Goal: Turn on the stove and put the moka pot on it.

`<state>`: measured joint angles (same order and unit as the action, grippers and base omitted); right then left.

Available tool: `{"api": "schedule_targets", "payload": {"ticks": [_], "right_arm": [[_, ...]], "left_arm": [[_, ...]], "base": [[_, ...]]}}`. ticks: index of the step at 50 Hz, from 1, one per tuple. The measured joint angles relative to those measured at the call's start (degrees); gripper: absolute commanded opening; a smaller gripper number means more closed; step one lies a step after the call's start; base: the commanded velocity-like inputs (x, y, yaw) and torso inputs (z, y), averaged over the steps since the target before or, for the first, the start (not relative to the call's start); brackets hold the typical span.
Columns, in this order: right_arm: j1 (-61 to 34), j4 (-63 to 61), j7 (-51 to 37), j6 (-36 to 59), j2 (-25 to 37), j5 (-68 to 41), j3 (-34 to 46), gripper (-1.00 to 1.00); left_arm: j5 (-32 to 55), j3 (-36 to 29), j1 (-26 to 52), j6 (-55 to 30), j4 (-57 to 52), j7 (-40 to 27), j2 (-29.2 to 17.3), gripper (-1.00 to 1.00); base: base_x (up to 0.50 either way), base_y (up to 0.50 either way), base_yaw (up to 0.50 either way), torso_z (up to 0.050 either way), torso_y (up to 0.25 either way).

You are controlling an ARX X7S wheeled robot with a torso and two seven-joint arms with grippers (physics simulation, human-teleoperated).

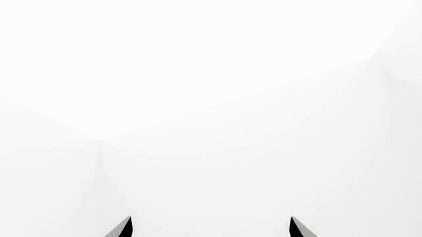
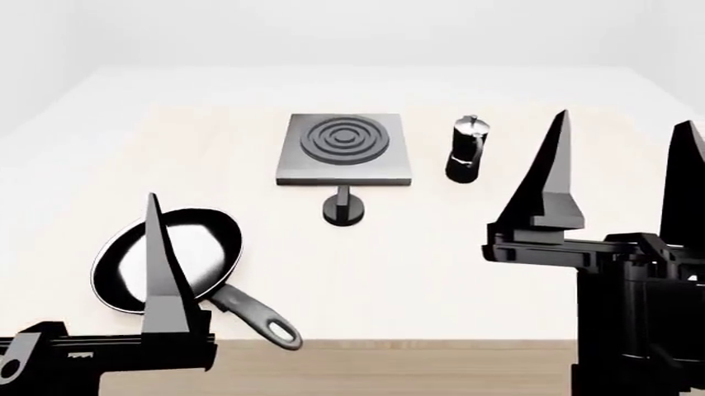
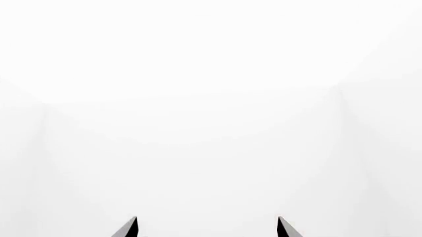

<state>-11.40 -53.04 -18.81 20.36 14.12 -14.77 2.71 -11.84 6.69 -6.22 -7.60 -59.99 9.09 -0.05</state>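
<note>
Stove mid-table, knob just before it; moka pot upright beside its right edge. Frying pan near-left, behind left gripper. Right gripper: both spread, empty, raised.

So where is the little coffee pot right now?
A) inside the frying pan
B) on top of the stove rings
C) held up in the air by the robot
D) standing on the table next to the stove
D: the moka pot stands upright on the table, off to one side of the stove and apart from it, with neither arm's jaws near it.
</note>
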Motion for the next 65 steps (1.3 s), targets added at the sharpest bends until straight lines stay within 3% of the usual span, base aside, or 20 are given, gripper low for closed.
{"api": "schedule_targets", "payload": {"ticks": [65], "right_arm": [[-1.3,-0.7,-5.0,-0.1,4.3,-3.0,2.1,1.0]], "left_arm": [[-0.8,-1.2,0.4,-0.5,0.1,0.3,0.0,1.0]], "base": [[0.34,0.0,0.0,0.0,0.0]]}}
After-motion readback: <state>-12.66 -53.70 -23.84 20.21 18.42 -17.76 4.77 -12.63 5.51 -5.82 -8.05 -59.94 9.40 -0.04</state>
